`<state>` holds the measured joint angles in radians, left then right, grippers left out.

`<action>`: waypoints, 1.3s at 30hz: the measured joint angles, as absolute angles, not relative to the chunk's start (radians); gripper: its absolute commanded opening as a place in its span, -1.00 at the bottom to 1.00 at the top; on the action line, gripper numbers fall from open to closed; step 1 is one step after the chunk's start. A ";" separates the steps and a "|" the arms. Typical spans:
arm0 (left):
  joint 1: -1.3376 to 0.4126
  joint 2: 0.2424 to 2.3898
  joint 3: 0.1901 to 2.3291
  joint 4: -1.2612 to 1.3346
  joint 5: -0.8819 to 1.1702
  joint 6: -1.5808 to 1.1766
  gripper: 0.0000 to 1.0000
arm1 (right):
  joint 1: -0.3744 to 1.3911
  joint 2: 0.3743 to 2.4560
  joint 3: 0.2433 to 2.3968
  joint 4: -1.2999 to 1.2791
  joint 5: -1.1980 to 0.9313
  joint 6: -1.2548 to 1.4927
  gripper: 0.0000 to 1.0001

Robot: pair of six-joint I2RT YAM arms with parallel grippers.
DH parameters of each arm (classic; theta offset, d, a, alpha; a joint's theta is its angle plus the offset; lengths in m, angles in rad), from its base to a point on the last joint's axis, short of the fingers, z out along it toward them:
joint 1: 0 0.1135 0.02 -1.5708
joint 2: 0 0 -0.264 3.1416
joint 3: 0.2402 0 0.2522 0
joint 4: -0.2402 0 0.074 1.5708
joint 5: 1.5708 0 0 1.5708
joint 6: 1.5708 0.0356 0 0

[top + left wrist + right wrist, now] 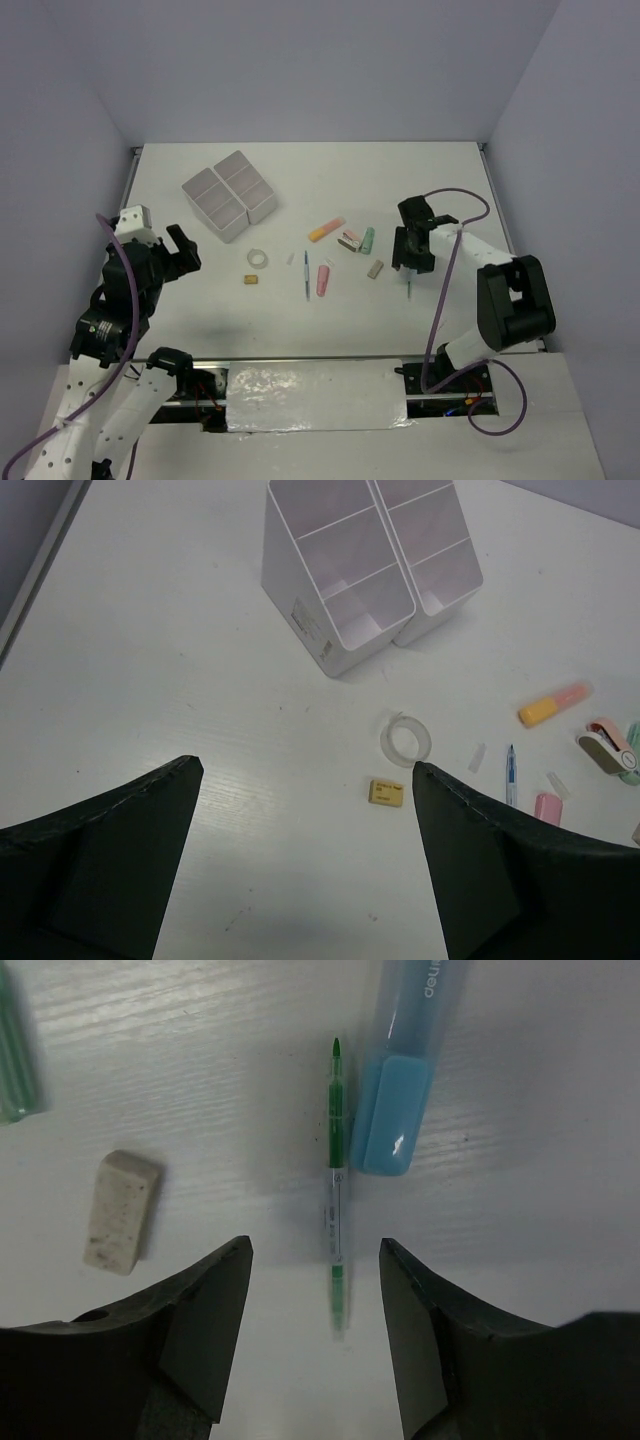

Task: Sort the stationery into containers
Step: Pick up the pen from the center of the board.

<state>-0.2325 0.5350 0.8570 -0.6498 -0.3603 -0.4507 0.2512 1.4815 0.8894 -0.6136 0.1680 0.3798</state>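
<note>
A white desk (300, 330) boxed in by pale lilac walls carries everything. The containers (230, 195) stand toward 10 o'clock on it, and the loose stationery is strewn from the centre out to 3 o'clock.

The right claw (313, 1260) hangs low over a thin green pen (336, 1190). Its jaws are partly apart and straddle the pen's lower half, with bare desk showing on both sides, so nothing is clamped yet. In the wrist view the pen's long axis runs 12 to 6, crosswise to the closing line, which suits a pinch across the barrel. A light blue marker (400, 1090) lies just beside the pen's tip at 1 o'clock. It may be nudged if the jaw on that side rides high.

The left claw (307, 768) is spread wide and empty, nearer the tape ring (384, 742) and tan eraser (386, 792).
</note>
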 measured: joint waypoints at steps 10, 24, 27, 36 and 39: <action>-0.234 0.547 0.856 -0.645 -0.350 -0.449 0.99 | 0.251 1.586 0.869 -0.554 0.154 0.373 0.05; -0.240 0.548 0.856 -0.643 -0.350 -0.450 0.99 | 0.239 1.595 0.871 -0.534 0.115 0.348 -1.00; -0.242 0.550 0.856 -0.642 -0.339 -0.448 0.99 | 0.238 1.595 0.872 -0.535 0.113 0.348 -1.00; -0.331 0.816 0.916 -0.603 -0.186 -0.488 0.99 | 0.281 1.405 0.844 -0.564 0.028 0.375 -1.00; -0.493 0.964 0.945 -0.575 -0.208 -0.528 0.95 | 0.318 1.256 0.865 -0.595 0.022 0.388 -1.00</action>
